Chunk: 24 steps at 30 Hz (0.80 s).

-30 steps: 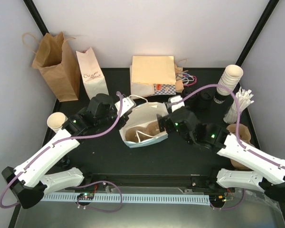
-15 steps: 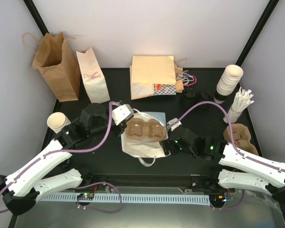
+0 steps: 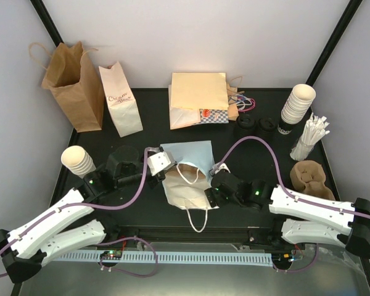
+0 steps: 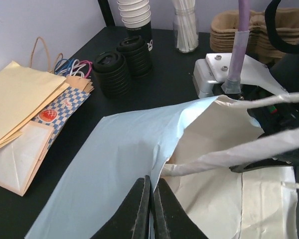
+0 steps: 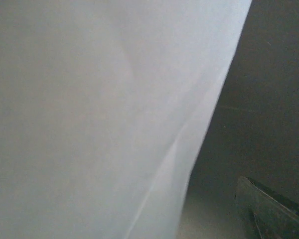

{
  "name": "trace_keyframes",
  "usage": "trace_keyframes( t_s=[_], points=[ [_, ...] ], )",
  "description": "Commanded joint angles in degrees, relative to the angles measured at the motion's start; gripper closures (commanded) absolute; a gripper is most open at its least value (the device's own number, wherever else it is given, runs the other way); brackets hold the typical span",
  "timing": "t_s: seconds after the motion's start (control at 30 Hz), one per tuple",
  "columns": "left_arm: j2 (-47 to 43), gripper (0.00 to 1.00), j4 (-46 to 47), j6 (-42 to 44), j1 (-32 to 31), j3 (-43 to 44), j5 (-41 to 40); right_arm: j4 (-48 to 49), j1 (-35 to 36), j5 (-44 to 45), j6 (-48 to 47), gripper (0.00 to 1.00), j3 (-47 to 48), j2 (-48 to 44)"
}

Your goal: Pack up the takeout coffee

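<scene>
Nearest me, a looped handle of the white paper bag trails toward the near edge of the black table. The bag is held up open at the centre, its pale blue side turned up at the far end. The left gripper has its fingers pressed together on the bag's left edge, pinching the paper. The right gripper sits against the bag's right side with its jaws spread wide. Its own camera sees mostly white paper, but the gripper grasps none.

To the left stands a short stack of bare cups, and to the right a pile of brown cup carriers. Farther back are two stacks of black lids, a tall cup stack and a holder of white sticks.

At the far edge lie flat bags, with a white printed bag and a brown bag upright on the left. The takeout coffee I cannot pick out in any view.
</scene>
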Motion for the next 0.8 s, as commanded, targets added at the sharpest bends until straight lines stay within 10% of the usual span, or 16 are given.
trace_keyframes(
  t_s=[0.0, 0.4, 0.77],
  points=[
    [-0.2, 0.95, 1.8, 0.7, -0.6, 0.7, 2.1, 2.8, 0.3, 0.2, 0.8, 0.08, 0.2, -1.1],
    [13.5, 0.98, -10.8, -11.6, 3.7, 18.0, -12.1, -5.5, -1.4, 3.3, -3.0, 0.01, 18.8, -1.6],
    [35.0, 0.95, -22.3, -18.7, 21.2, 34.4, 9.1, -10.5, -12.5, 4.0, -8.6, 0.0, 34.2, 0.2]
  ],
)
